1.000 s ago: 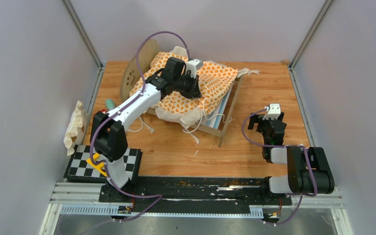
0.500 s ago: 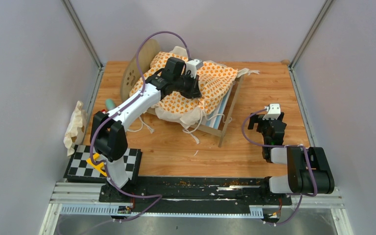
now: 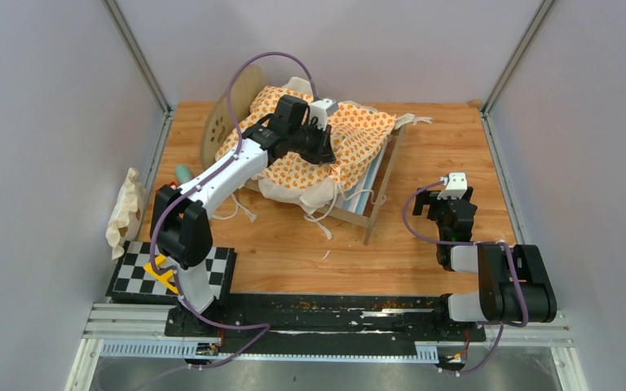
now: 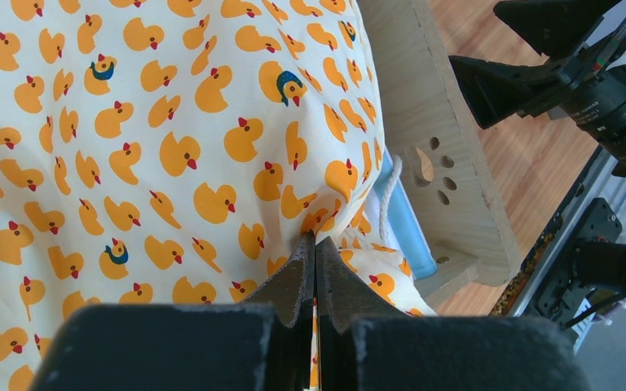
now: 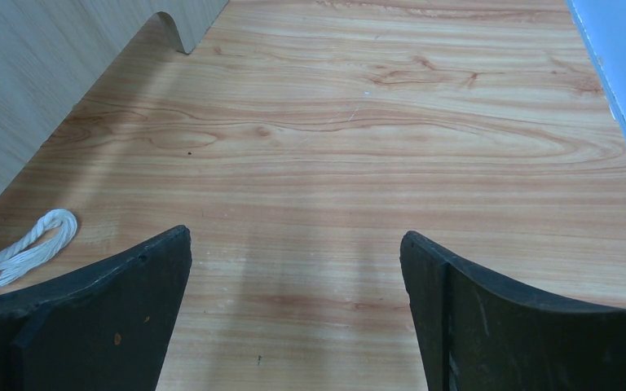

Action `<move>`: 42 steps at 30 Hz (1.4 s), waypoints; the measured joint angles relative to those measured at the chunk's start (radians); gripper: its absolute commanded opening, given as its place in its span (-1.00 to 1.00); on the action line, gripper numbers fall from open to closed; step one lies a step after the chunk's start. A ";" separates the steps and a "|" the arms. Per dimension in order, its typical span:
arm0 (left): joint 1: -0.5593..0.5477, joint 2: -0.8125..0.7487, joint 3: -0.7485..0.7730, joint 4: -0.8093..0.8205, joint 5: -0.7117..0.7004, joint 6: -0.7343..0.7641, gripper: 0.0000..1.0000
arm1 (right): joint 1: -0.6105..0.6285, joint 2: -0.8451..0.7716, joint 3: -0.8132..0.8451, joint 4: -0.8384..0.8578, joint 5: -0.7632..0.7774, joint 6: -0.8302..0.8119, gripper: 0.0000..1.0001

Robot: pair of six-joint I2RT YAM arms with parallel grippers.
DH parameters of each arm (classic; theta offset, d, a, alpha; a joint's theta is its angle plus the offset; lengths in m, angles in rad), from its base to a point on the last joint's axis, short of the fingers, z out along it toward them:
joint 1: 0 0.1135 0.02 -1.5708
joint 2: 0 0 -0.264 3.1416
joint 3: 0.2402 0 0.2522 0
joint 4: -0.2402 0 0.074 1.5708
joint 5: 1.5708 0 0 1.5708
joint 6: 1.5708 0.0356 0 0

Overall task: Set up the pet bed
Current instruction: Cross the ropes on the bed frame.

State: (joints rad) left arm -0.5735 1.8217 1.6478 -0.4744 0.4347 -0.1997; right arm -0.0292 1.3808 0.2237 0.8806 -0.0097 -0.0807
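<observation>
L gripper [image 4: 314, 244] clamped tight, jaws together, pinching a fold of the duck-print cushion [image 4: 155, 155], orange ducks on cream. Cushion's draped over the pet bed [image 3: 222, 122], which sits far-centre on the table [image 3: 293, 244], a bit left. One rounded board stands up at its left, and blue-striped base peeks out on the right. Paw-print end board [image 4: 432, 159] shows beside the cushion in L wrist view. R gripper [image 5: 293, 244] spread wide, nothing in it, over bare wood near a white cord end [image 5: 24, 252]. Tiny print on R gripper's black housing [image 4: 611, 106], too small to read.

Left arm [image 3: 222, 173], right arm [image 3: 501, 281]: black joints, white links, purple cables [image 3: 269, 56] (looped).
</observation>
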 measured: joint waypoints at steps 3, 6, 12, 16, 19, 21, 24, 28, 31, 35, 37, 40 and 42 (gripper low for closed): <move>0.000 0.000 0.000 0.000 0.000 0.000 -1.00 | 0.000 0.000 0.000 0.000 0.000 0.000 1.00; 0.000 0.000 0.000 0.000 0.000 0.000 -1.00 | 0.000 0.000 0.000 0.000 0.000 0.000 1.00; 0.000 0.002 0.000 0.000 0.000 0.000 -1.00 | 0.000 0.000 0.000 0.000 0.000 0.000 1.00; 0.000 0.003 0.000 0.000 0.000 0.000 -1.00 | 0.000 0.000 0.000 0.000 0.000 -0.001 1.00; 0.000 0.004 0.000 0.000 0.000 0.000 -1.00 | 0.000 0.000 0.002 -0.003 0.000 0.000 1.00; 0.000 0.004 0.000 0.000 0.000 0.000 -1.00 | 0.000 -0.008 0.019 -0.040 0.000 0.000 1.00; 0.000 0.004 0.000 0.000 0.000 0.000 -1.00 | 0.000 -0.063 0.086 -0.183 -0.003 -0.001 1.00; 0.000 0.005 0.000 0.000 0.000 0.000 -1.00 | 0.000 -0.204 0.188 -0.367 -0.015 0.019 1.00; 0.000 0.006 0.000 0.000 0.000 0.000 -1.00 | 0.002 -0.329 0.250 -0.512 0.021 0.089 1.00; 0.000 0.010 0.000 0.000 0.000 -0.001 -1.00 | 0.002 -0.479 0.342 -0.701 0.106 0.210 1.00; 0.000 0.011 0.000 0.000 0.000 -0.002 -1.00 | 0.002 -0.539 0.365 -0.743 0.113 0.245 1.00; 0.000 0.012 0.000 0.000 0.000 -0.003 -1.00 | 0.001 -0.561 0.384 -0.780 0.064 0.257 0.89; 0.000 0.012 0.000 0.000 0.000 -0.003 -1.00 | 0.016 -0.533 0.426 -0.833 0.011 0.250 0.85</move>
State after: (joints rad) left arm -0.5735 1.8336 1.6478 -0.4747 0.4347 -0.2031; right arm -0.0128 0.8482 0.6502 0.0475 0.0010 0.1696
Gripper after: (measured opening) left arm 0.006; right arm 0.957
